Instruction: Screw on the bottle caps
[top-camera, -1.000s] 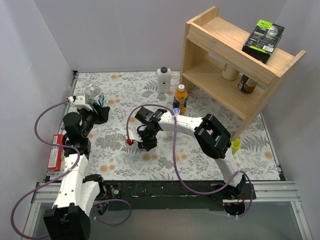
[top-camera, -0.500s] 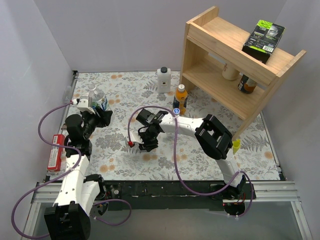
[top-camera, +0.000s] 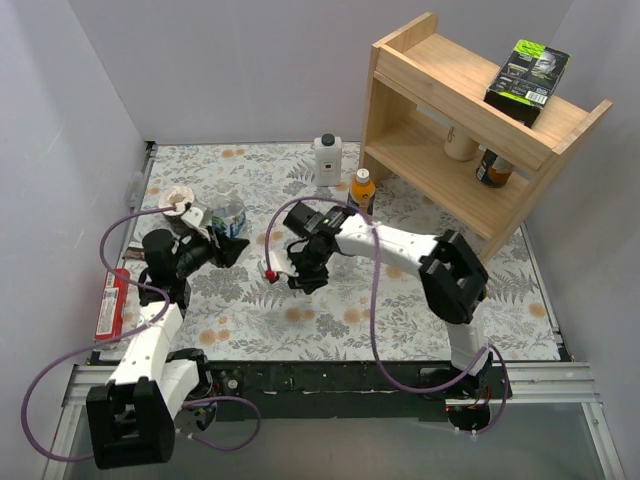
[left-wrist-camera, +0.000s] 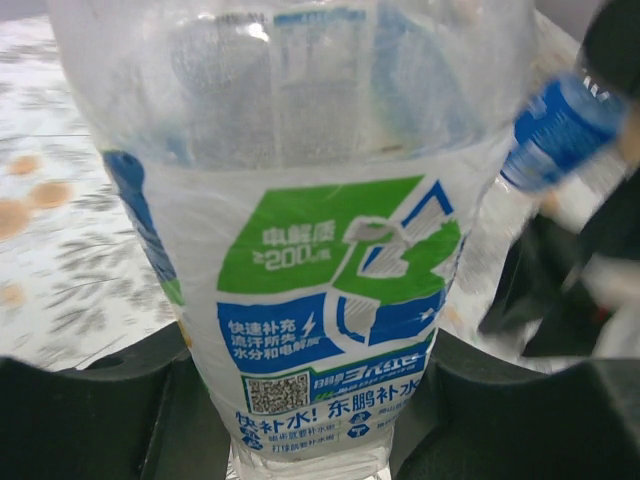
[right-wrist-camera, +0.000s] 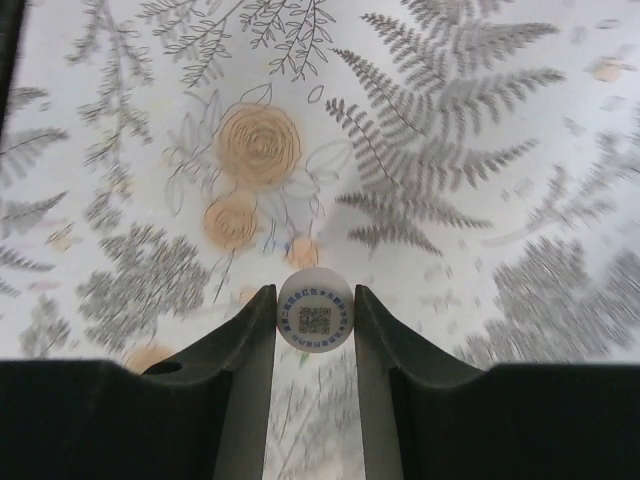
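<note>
My left gripper (top-camera: 230, 243) is shut on a clear bottle (top-camera: 232, 214) with a blue and green label and holds it upright at the left-middle of the table. The bottle fills the left wrist view (left-wrist-camera: 320, 280), with a black finger on each side of its lower part. My right gripper (top-camera: 303, 279) is shut on a whitish cap (right-wrist-camera: 316, 311) with a printed code, held between its fingertips above the floral cloth; my right gripper's tips (right-wrist-camera: 316, 318) pinch it from both sides. The orange bottle (top-camera: 362, 189) stands behind the right arm. A blurred blue object (left-wrist-camera: 556, 130) shows to the right of the held bottle.
A white square bottle with a black cap (top-camera: 327, 160) stands at the back. A wooden shelf (top-camera: 470, 130) fills the back right. A red and white box (top-camera: 108, 305) lies at the left edge. Purple cables loop around both arms.
My left gripper has carried the clear bottle to the right, toward the table's middle. My right gripper has shifted slightly right and back, closer to the bottle.
</note>
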